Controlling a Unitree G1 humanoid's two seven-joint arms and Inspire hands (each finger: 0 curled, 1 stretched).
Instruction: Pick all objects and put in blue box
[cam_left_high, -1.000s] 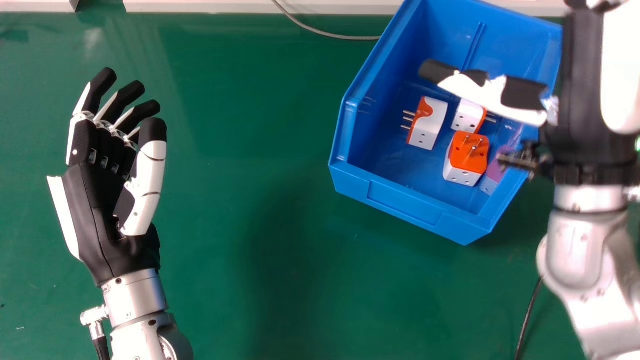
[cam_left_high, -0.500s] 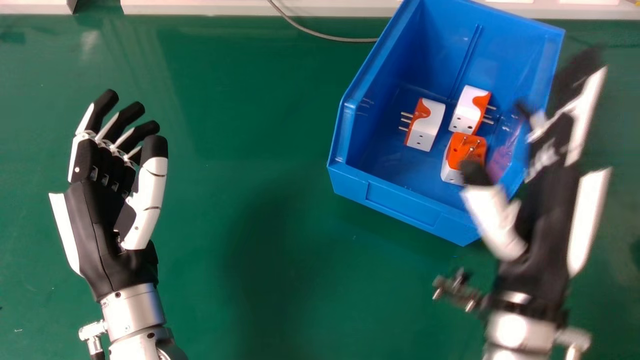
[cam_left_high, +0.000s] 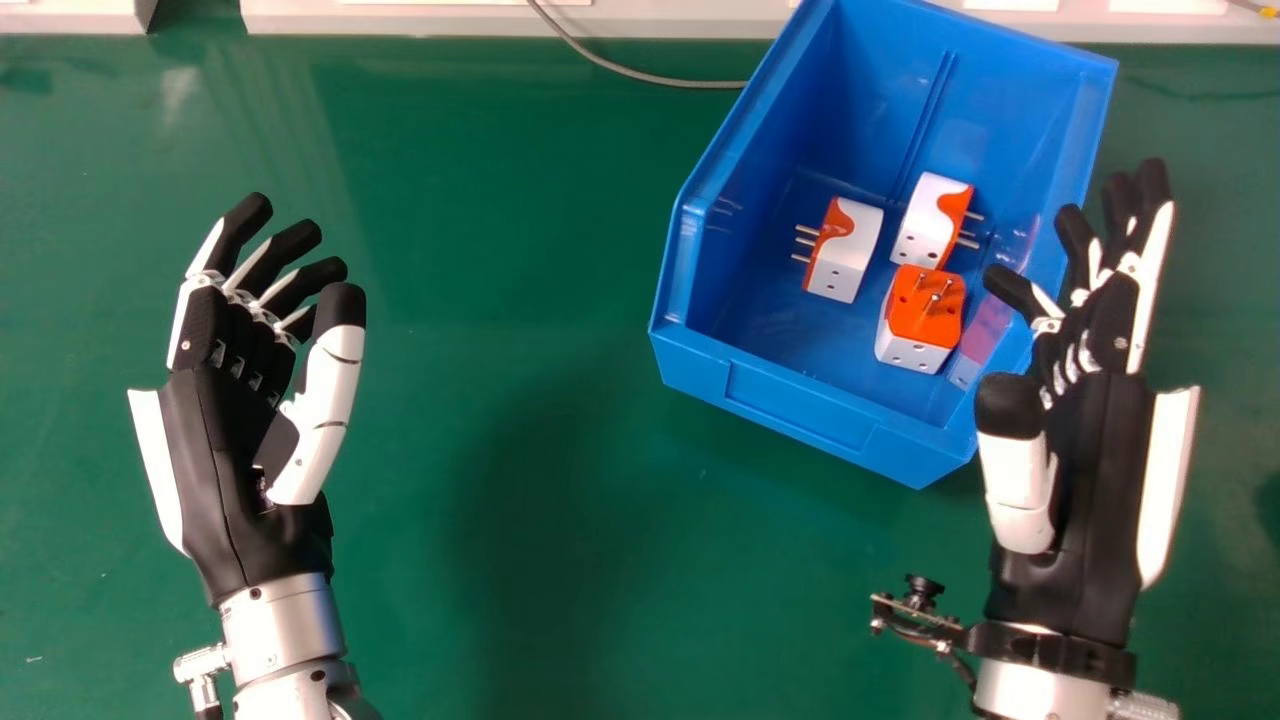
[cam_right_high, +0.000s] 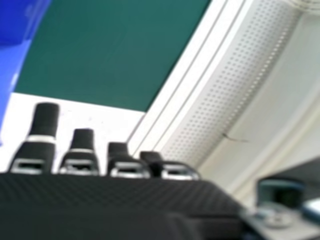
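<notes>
While white-and-orange plug adapters (cam_left_high: 851, 255) with metal pins lie inside the blue box (cam_left_high: 800, 402), the left hand (cam_left_high: 205, 440) and right hand (cam_left_high: 1095, 460) have relaxed, empty fingers.

1. Left hand (cam_left_high: 215, 430): matt black palm, smooth white plastic shells; behind it, satin metal wrist (cam_left_high: 285, 625).
2. Right hand (cam_left_high: 1095, 450): likewise matt black, smooth white plastic.
3. Beside the right hand, blue box (cam_left_high: 800, 400): smooth glossy plastic, wall faintly mirroring.
4. Inside, ahead of the right thumb, outer plug (cam_left_high: 845, 255), far plug (cam_left_high: 930, 220), orange-topped plug (cam_left_high: 920, 318): smooth plastic, shiny metal pins.
5. Beneath both hands, tabletop (cam_left_high: 540, 300): smooth, softly glossy.
</notes>
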